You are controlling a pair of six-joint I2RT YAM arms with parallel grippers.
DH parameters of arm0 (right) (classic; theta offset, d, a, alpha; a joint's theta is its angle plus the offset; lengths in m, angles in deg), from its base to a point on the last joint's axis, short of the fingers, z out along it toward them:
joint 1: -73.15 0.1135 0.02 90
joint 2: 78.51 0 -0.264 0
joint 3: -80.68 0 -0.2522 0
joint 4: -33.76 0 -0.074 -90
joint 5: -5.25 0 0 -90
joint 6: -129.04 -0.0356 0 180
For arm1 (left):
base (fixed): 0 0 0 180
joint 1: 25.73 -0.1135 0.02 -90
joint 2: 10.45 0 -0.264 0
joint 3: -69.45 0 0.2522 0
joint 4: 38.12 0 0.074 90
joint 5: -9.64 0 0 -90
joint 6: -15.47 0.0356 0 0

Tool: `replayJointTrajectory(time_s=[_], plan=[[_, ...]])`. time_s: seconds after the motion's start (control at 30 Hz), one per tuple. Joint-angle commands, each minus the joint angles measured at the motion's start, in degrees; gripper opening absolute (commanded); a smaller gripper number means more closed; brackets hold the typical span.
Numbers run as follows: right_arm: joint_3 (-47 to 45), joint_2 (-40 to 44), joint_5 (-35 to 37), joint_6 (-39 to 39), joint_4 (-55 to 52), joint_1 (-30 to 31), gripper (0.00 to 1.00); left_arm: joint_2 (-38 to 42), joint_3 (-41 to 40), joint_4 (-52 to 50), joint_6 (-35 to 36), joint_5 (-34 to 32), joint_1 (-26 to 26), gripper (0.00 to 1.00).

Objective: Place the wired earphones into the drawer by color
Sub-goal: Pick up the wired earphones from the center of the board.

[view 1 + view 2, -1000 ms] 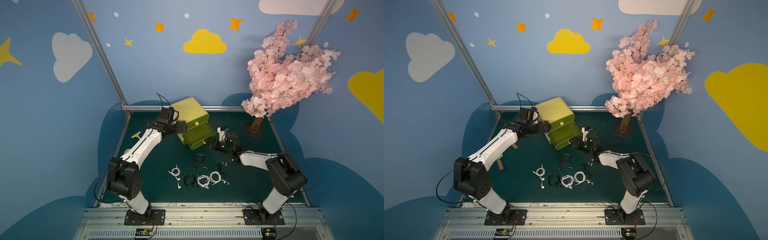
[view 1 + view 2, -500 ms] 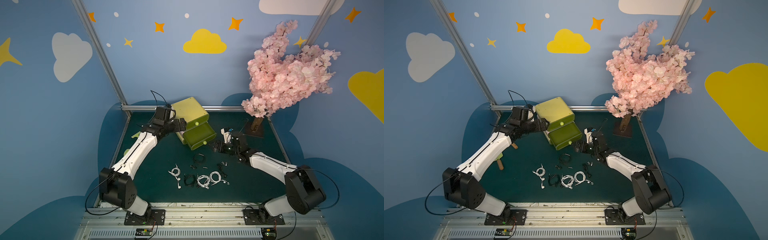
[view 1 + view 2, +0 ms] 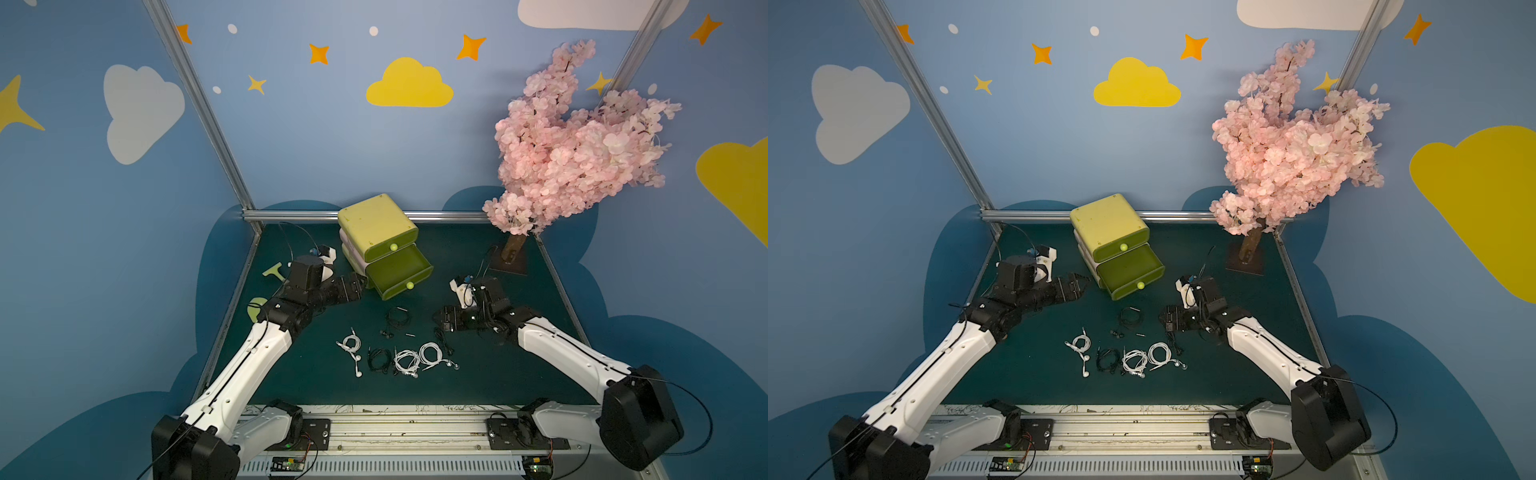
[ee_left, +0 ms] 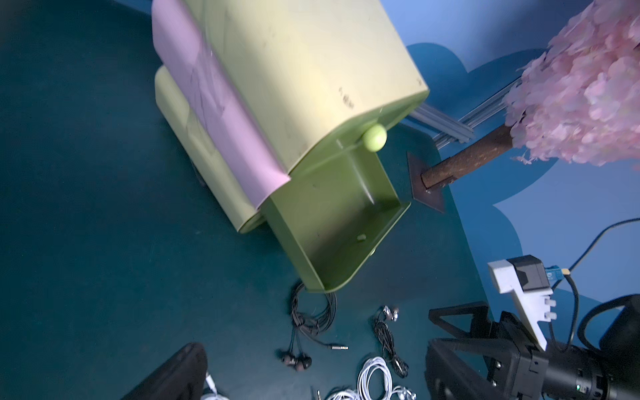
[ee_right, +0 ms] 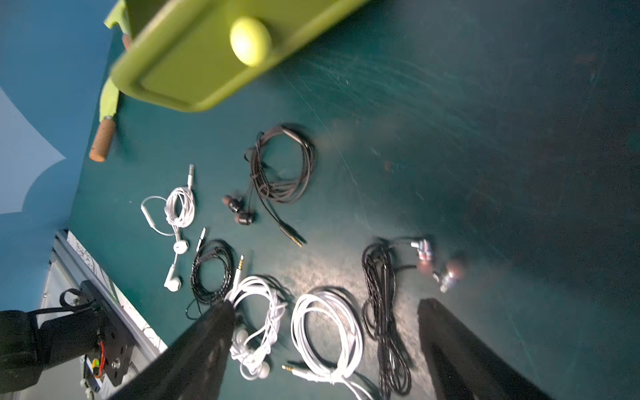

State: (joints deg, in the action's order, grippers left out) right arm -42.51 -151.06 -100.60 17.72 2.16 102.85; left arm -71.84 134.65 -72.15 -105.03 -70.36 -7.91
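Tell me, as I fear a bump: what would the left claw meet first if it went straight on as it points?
Probably the side of the open drawer: the left claw, open, points at it from close by. Its height is unclear.

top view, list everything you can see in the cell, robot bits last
drawer cabinet: one, yellow-green with pink band, back middle of mat; upper drawer shut, lower drawer pulled out, looks empty
white earphones: three, white, front middle of mat
dark earphones: three, black or dark brown, among and behind the white ones
blossom tree: one, pink on brown base, back right corner
green tools: two, pale green, mat's left edge, partly behind the left arm
mat: one, dark teal, under everything
left gripper: one, black, open and empty, beside the cabinet
right gripper: one, black, open and empty, by the rightmost dark earphones
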Motion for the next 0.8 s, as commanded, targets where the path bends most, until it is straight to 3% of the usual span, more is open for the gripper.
replayJointTrajectory(time_s=[0.0, 0.3, 0.77], plan=[[-1.87, -0.31, -1.27, 1.82, -4.06, -0.42, 0.84, 3.05, -4.12, 2.40, -2.21, 1.40, 0.28, 1.00], [-3.32, -5.96, -5.45, 1.57, -0.68, -1.52, 0.64, 7.63, -15.49, 7.20, -5.75, 1.23, 0.45, 1.00], [-1.87, -14.38, -8.29, 1.77, 3.78, -3.11, 0.42, 8.43, -17.34, 6.34, -6.39, -0.33, 0.53, 1.00]])
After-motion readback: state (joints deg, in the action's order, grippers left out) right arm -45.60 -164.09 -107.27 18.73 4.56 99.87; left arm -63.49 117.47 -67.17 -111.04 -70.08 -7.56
